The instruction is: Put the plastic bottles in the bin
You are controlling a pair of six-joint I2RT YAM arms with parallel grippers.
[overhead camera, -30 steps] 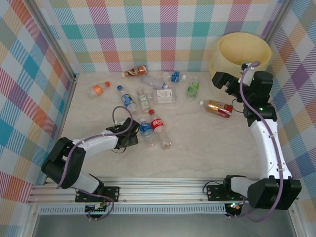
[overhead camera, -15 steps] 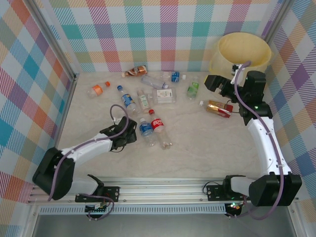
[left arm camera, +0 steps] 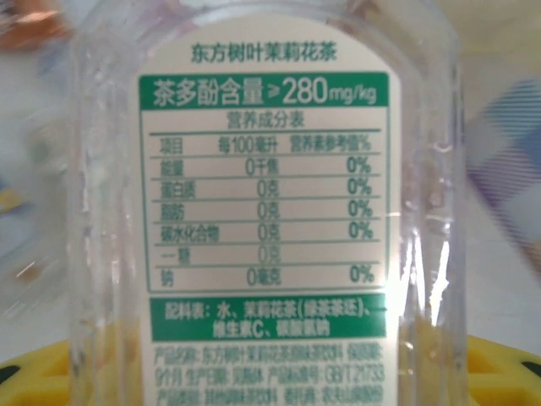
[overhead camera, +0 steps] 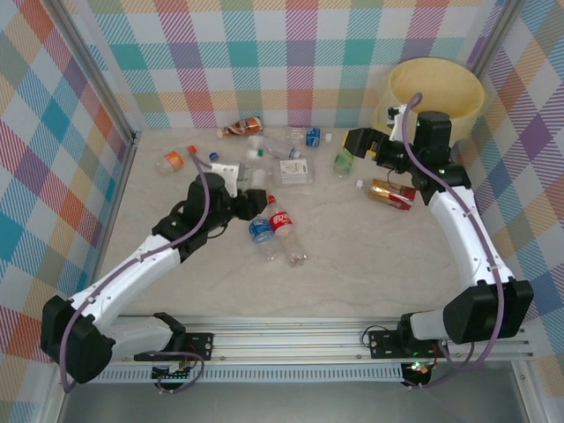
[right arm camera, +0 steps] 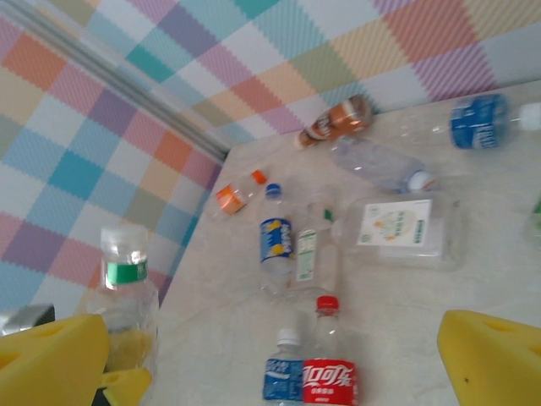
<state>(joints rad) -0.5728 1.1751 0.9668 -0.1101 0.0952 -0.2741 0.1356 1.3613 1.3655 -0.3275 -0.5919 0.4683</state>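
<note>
Plastic bottles (overhead camera: 278, 145) are lying loose across the middle and upper part of the table (overhead camera: 370, 264) on my overhead feed. The bin (overhead camera: 441, 88) sits in the upper right corner against the checked wall (overhead camera: 291, 53).

So, my left gripper (overhead camera: 256, 198), a bit left of centre in the overhead, has its yellow pads (left arm camera: 30, 381) clamped on a clear tea bottle (left arm camera: 262, 211). On the left wrist cam the white-and-green label takes up nearly the whole frame, with a pad poking in at each bottom corner. The right wrist cam catches that bottle at lower left, standing upright, with a white cap, a green band under it and a yellow pad showing through near the bottom.

My right gripper (overhead camera: 352, 145) is in the upper right of the overhead, just left of the bin, jaws spread wide with nothing between them. It's right beside the green-label bottle (overhead camera: 342, 162), and the red-and-gold bottle (overhead camera: 392, 192) lies just below it in frame.

Other bottles on the table:
- The brown-label bottle (overhead camera: 242, 126) is up by the back wall.
- The orange-label bottle (overhead camera: 176, 159) is at upper left.
- The flat clear bottle (overhead camera: 295, 170) is near top centre.
- The red-label bottle (overhead camera: 284, 227) and blue-label bottle (overhead camera: 260, 231) lie side by side at centre, touching.
</note>
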